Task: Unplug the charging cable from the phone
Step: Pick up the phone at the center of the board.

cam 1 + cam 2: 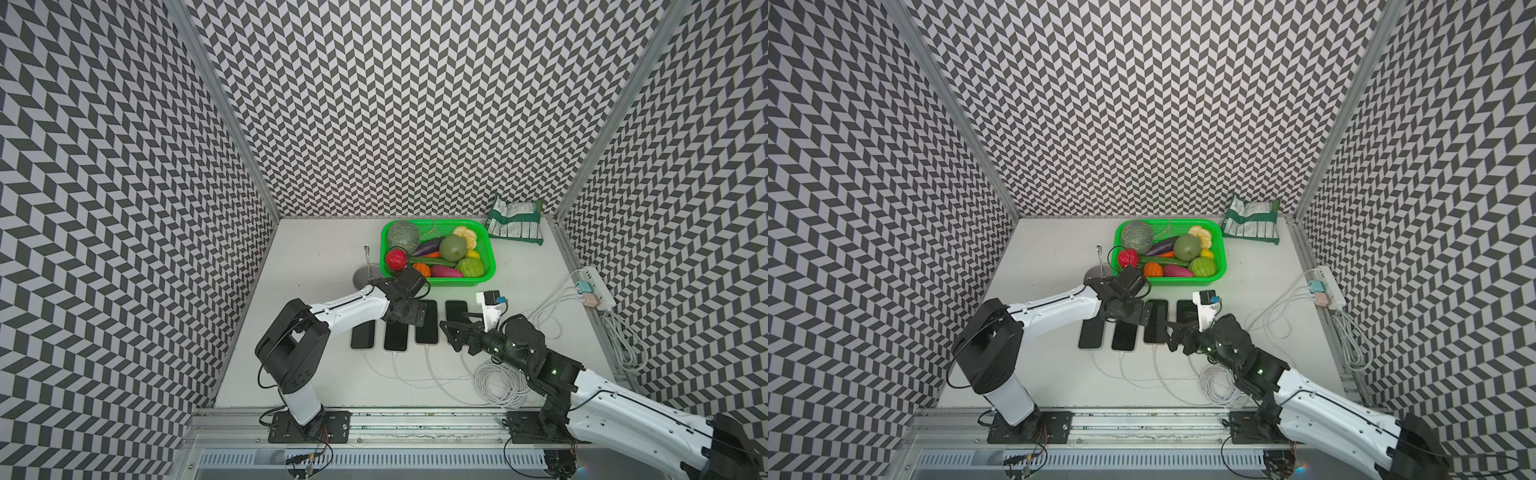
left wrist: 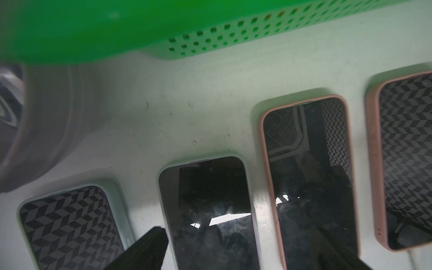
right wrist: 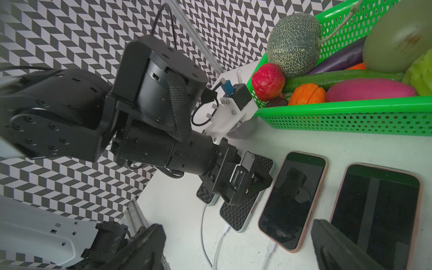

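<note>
Bright, even light; green basket point(image 2: 70, 30) blurs in left wrist view.

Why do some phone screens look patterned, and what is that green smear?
In the left wrist view the green basket sits close to the lens, so one end blurs to a smear; a glossy phone screen mirrors the chevron wall. In the right wrist view the same basket is sharp.

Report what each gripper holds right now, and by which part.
Nothing is held: the left gripper and the right gripper both stand open and empty by the row of four dark-screened phones.
</note>
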Motion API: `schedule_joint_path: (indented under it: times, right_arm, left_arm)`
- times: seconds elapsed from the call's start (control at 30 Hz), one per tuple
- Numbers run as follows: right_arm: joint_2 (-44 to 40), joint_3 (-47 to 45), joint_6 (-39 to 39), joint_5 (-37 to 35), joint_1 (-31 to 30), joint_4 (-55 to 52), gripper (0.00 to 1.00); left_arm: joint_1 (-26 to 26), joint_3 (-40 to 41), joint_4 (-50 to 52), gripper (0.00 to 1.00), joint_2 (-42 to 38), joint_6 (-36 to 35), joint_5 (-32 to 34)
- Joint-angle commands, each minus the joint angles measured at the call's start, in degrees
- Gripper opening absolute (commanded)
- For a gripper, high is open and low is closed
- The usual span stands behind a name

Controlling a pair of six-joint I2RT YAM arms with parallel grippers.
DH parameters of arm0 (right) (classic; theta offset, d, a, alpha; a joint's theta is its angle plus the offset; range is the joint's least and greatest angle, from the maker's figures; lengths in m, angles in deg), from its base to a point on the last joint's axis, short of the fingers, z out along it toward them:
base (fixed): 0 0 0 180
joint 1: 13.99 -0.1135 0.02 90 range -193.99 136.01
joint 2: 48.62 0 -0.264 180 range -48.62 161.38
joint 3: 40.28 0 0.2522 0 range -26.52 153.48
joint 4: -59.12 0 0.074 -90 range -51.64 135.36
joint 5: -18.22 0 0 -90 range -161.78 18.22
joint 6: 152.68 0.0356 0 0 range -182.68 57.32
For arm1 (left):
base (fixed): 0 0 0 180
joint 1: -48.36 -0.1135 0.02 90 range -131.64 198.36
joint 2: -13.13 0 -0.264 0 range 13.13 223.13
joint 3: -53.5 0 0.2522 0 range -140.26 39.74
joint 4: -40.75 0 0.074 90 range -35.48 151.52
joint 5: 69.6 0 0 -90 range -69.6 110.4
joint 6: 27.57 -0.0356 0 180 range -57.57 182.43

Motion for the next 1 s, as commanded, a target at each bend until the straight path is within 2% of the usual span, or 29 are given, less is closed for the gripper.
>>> schedule_joint_path:
  times: [0.0,0.63,0.97]
  right_arm:
    - [-1.1,-1.2,0.9,1.3,0.5,2.9,1.0]
    - [1.1,-2.7,1.7,3.3,0.7,5.1,1.0]
    - [1.8,-2.4,1.9,3.8,0.7,5.3,1.0]
  left_arm:
    - [0.1,-0.9,-0.8,0.99,0.9,1.1,2.1]
    - [-1.9,3.8,-4.0,0.93,3.6,1.4,1.9]
    - [-2.4,4.6,-5.1,0.85,6.1,1.1,0.9]
